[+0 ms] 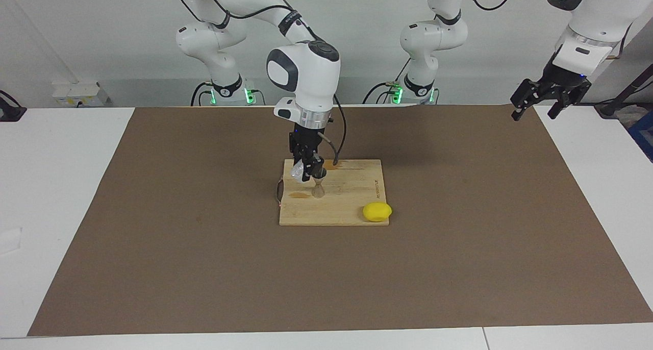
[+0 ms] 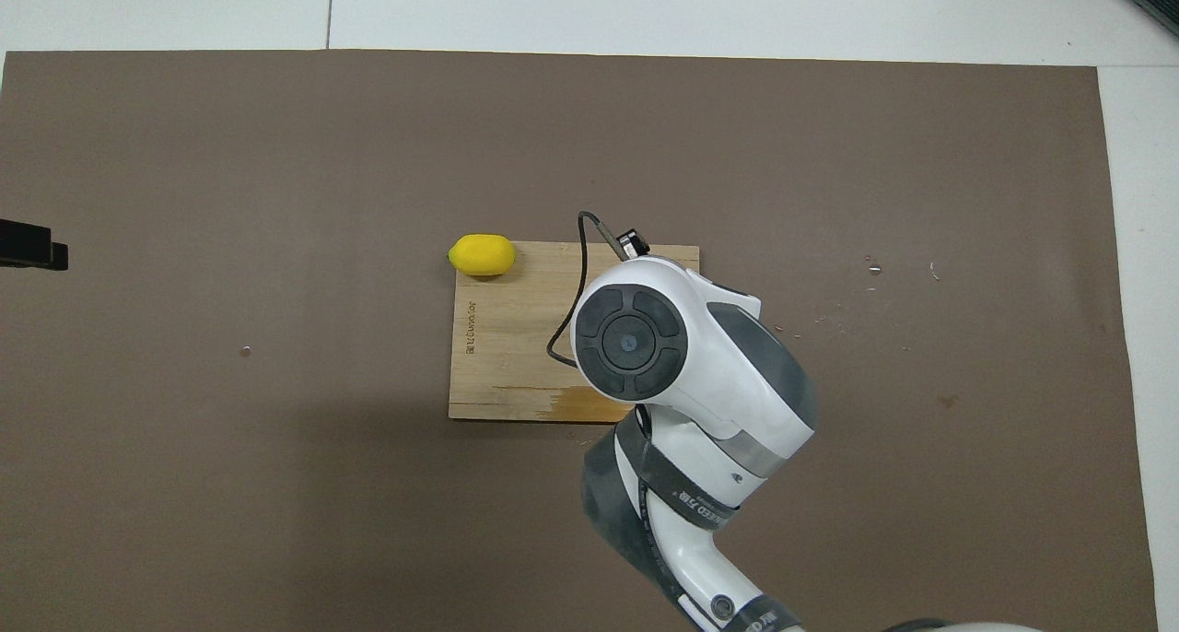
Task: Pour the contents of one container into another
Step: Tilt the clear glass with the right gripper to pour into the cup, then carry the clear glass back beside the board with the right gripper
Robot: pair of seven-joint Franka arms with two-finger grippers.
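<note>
The right gripper (image 1: 304, 172) grips the tilted glass cup (image 1: 298, 171) directly over the jigger (image 1: 318, 188), which stands upright on the cutting board (image 1: 352, 202). Recommended: rotate slowly, keeping the cup's lip above the jigger's mouth. The left gripper (image 1: 535, 107) waits, fingers apart.
</note>
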